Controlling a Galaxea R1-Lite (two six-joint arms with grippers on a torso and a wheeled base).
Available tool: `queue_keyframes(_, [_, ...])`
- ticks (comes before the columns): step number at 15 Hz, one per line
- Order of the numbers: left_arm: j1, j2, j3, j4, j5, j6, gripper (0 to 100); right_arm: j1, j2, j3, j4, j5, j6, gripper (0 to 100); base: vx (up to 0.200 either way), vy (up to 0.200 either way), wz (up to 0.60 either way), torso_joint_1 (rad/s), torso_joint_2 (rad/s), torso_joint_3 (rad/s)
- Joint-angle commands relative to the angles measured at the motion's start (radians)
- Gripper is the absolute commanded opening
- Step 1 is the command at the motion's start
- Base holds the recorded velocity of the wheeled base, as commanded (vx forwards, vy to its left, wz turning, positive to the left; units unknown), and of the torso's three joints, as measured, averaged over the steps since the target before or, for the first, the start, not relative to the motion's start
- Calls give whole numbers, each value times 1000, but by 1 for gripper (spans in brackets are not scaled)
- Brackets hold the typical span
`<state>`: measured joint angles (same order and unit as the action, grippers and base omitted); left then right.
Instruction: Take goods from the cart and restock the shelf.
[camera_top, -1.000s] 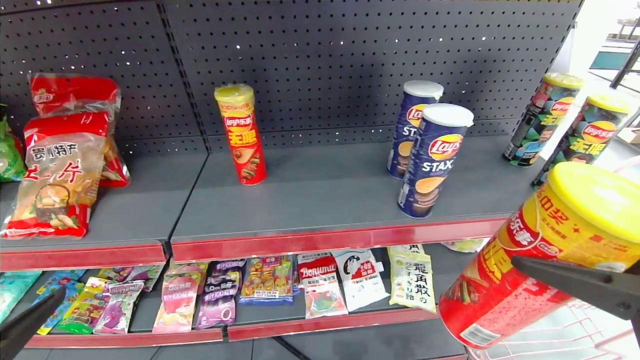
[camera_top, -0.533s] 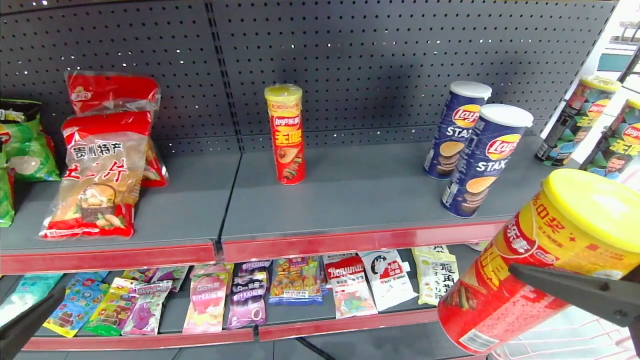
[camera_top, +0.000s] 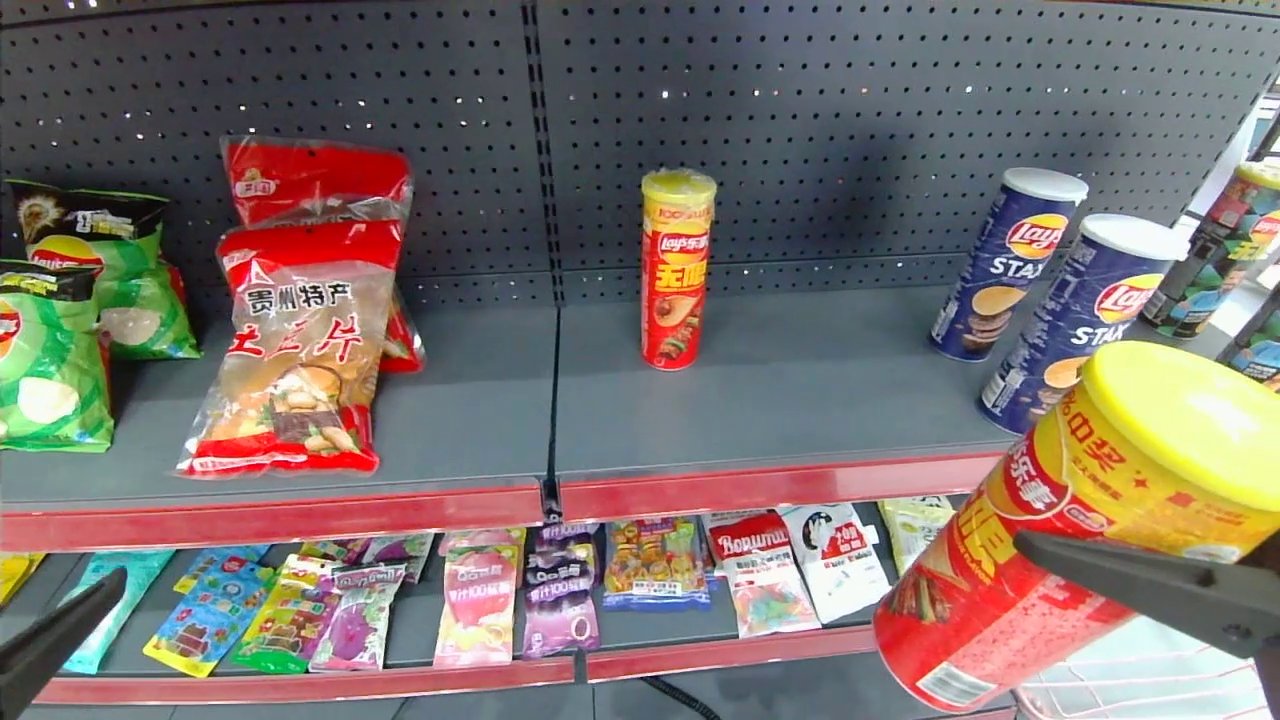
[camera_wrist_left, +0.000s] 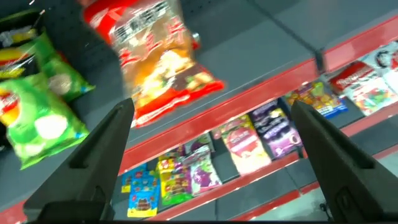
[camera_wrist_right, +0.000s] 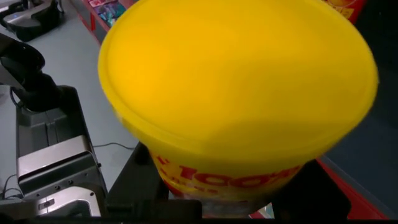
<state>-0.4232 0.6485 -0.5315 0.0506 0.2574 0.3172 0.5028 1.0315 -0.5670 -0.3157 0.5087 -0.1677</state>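
Note:
A large red chip can with a yellow lid (camera_top: 1090, 520) hangs tilted in front of the shelf's right end, across its red front edge (camera_top: 760, 488). My right gripper (camera_top: 1100, 560) is shut on it; one dark finger (camera_top: 1160, 590) crosses its side. The lid (camera_wrist_right: 236, 81) sits close up in the right wrist view. A slimmer red can of the same kind (camera_top: 678, 270) stands upright mid-shelf. My left gripper (camera_wrist_left: 211, 155) is open and holds nothing, low before the lower shelf; one of its fingers (camera_top: 50, 640) shows at the bottom left.
Two blue cans (camera_top: 1050, 290) and dark cans (camera_top: 1215, 250) stand at the shelf's right. Red snack bags (camera_top: 300, 340) and green chip bags (camera_top: 50, 350) lie at the left. Bare shelf lies either side of the slim red can. Candy packets (camera_top: 560, 590) line the lower shelf. The pink wire cart (camera_top: 1150, 685) is bottom right.
The head view has swung left along the shelf, so the goods sit farther right in the picture. The can stays held in my right gripper; the left gripper has moved along with me.

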Motion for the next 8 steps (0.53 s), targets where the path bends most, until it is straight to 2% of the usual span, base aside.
queue_keyframes(1, [1, 0, -1, 0, 0, 8, 100, 0, -2, 1, 0, 1, 0, 0, 0, 0, 0, 0, 0, 0])
queue_keyframes(3, [1, 0, -2, 0, 2, 25, 100, 0, -2, 3, 0, 1, 0, 0, 0, 0, 0, 0, 0, 0])
queue_keyframes(8, [1, 0, -1, 2, 3, 26, 100, 0, 2, 1, 0, 1, 0, 0, 200, 0, 0, -4, 6, 5])
